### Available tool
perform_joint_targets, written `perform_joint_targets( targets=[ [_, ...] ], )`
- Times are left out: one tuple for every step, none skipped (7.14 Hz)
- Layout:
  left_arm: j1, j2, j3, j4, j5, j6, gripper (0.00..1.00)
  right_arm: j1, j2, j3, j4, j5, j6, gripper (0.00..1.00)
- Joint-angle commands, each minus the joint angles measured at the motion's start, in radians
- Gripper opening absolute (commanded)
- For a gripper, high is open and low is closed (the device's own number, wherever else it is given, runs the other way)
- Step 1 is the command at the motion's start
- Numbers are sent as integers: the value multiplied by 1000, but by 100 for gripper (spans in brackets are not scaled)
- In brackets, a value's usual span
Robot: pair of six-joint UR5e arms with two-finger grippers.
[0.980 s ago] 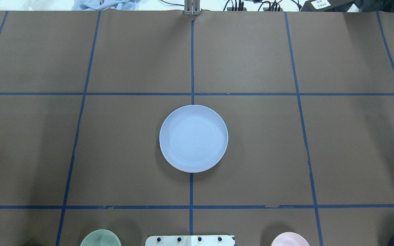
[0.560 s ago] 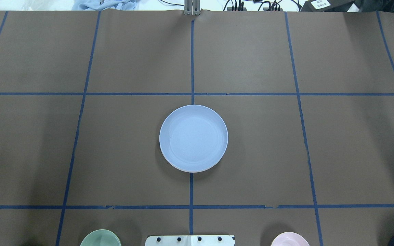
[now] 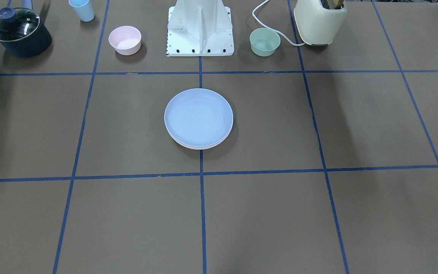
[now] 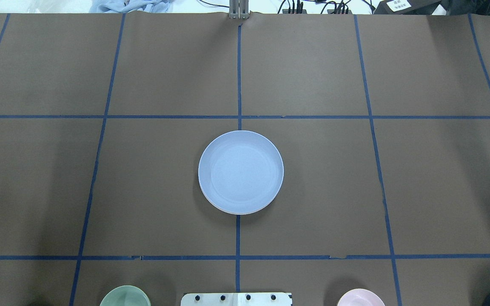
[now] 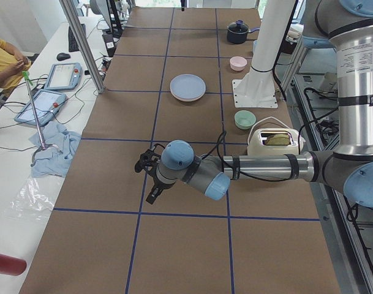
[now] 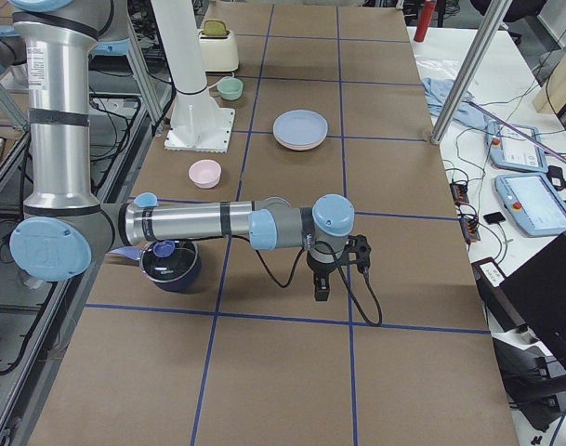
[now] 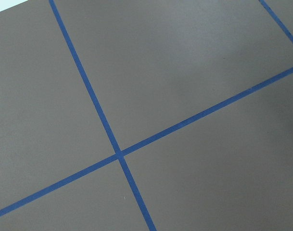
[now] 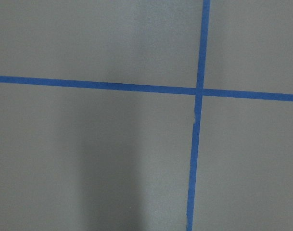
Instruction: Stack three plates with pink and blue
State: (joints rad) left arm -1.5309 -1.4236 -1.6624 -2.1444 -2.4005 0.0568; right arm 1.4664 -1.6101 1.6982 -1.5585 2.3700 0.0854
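Observation:
The light blue plate (image 3: 198, 117) lies on top of a stack at the table's centre, also in the overhead view (image 4: 240, 171). A pale pink plate rim (image 3: 200, 146) shows just under it. The cream plate cannot be told apart beneath them. My left gripper (image 5: 150, 177) shows only in the exterior left view, over bare table far from the stack. My right gripper (image 6: 322, 286) shows in the exterior right view, also far from the stack. Both are open. Both wrist views show only brown table and blue tape.
Along the robot's side stand a small pink bowl (image 3: 125, 39), a small green bowl (image 3: 265, 41), a light blue cup (image 3: 81, 9), a dark lidded pot (image 3: 20, 31), a cream toaster (image 3: 319, 21) and the robot base (image 3: 200, 30).

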Motion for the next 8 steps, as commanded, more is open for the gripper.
perform_joint_targets(
  targets=[
    [0, 0, 1, 0, 3, 0, 100, 0, -1, 0, 0, 0, 0, 100],
    [0, 0, 1, 3, 3, -2, 100, 0, -1, 0, 0, 0, 0, 100],
    [0, 0, 0, 6, 3, -2, 100, 0, -1, 1, 0, 0, 0, 100],
    [0, 0, 13, 8, 10, -5, 100, 0, -1, 1, 0, 2, 0, 100],
    [-2, 0, 13, 11, 67, -5, 99, 0, -1, 1, 0, 0, 0, 100],
    [-3, -11, 12, 74, 117, -5, 99, 2, -2, 3, 0, 0, 0, 100],
    [-3, -15, 9, 140, 125, -5, 100, 2, -8, 8, 2, 2, 0, 100],
    [-8, -14, 9, 179, 121, -21, 100, 2, -8, 12, 0, 0, 0, 100]
  ],
)
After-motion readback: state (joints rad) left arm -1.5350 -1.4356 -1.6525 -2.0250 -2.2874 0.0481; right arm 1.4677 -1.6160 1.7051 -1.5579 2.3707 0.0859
